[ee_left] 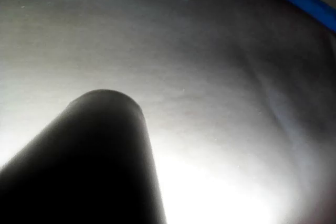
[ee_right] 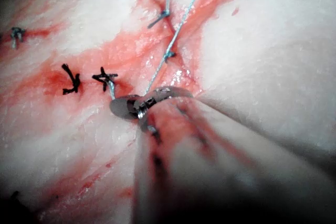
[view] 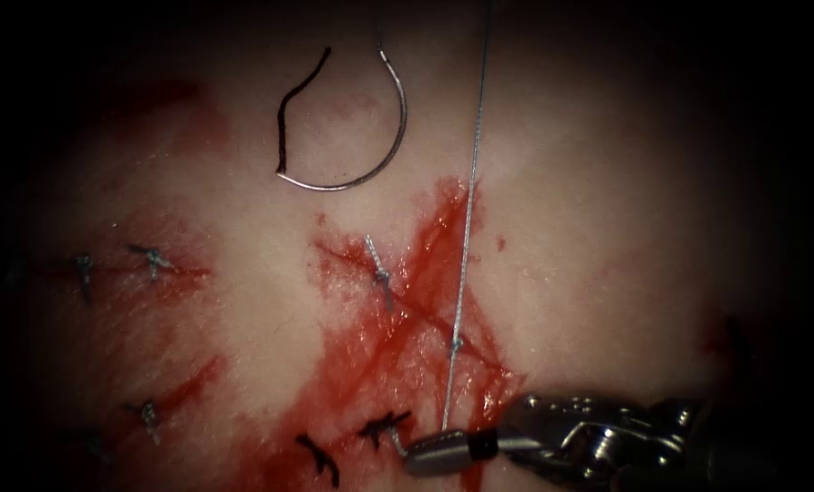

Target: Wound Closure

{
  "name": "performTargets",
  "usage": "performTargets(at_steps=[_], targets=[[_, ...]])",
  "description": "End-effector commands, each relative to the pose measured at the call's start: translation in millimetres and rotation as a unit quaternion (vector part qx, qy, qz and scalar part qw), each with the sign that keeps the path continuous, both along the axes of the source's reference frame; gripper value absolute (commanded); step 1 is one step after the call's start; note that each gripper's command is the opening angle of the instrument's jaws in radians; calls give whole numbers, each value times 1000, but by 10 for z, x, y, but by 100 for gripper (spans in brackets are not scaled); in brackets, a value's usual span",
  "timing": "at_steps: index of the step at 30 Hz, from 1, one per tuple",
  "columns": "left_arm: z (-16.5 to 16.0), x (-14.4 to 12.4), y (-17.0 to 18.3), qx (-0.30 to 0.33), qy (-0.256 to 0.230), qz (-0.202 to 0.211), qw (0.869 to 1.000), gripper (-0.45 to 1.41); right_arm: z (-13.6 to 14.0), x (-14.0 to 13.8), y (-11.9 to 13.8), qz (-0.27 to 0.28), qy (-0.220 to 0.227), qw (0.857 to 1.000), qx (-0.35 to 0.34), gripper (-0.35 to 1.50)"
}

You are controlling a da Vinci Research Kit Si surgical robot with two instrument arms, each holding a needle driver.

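Low at the frame's right, the right tool is pinching taut, fine thread with its fingers. Lying free at upper centre on the tissue, the stiff, slippery needle likely wants gripping mid-curve.

Right tool: silver-grey metal, small and wristed, coming in from the endoscope view's right.
Right tip: a smooth, rounded, pale steel barrel with a dark band where it meets the wrist.
Right wrist: polished steel links with rounded lobes, dark recesses between them, and small bright glints along their edges.
Right shaft: dark and thin, running off behind the wrist.
Right tool in its own wrist view: shiny rounded metal at the tip, with a broad pale shaft behind it smeared reddish.
Left arm's shaft: a dark, plain cylinder with a rounded end, unmarked.
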State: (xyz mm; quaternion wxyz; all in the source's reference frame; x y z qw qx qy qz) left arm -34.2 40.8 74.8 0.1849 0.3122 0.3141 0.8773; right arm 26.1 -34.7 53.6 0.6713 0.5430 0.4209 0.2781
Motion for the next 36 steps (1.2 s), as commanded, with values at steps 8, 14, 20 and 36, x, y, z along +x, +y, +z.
performTargets(at_steps=[8, 14, 20, 36], targets=[[-4, -1, 14, -20, -9, -2, 1000, -45, 2, 9, -8, -9, 1, 1000, 2, -35], [0, 13, -20, -15, -11, -8, 1000, -45, -2, 2, 5, 55, -11, 996, -72, 11], [-23, 51, -123, -79, -55, 6, 995, -45, -28, -16, 62, 117, -14, 989, -92, 101], [-218, 102, -153, -18, -594, -98, 798, -45, -34, -42, 142, 300, -124, 943, -73, 105]])
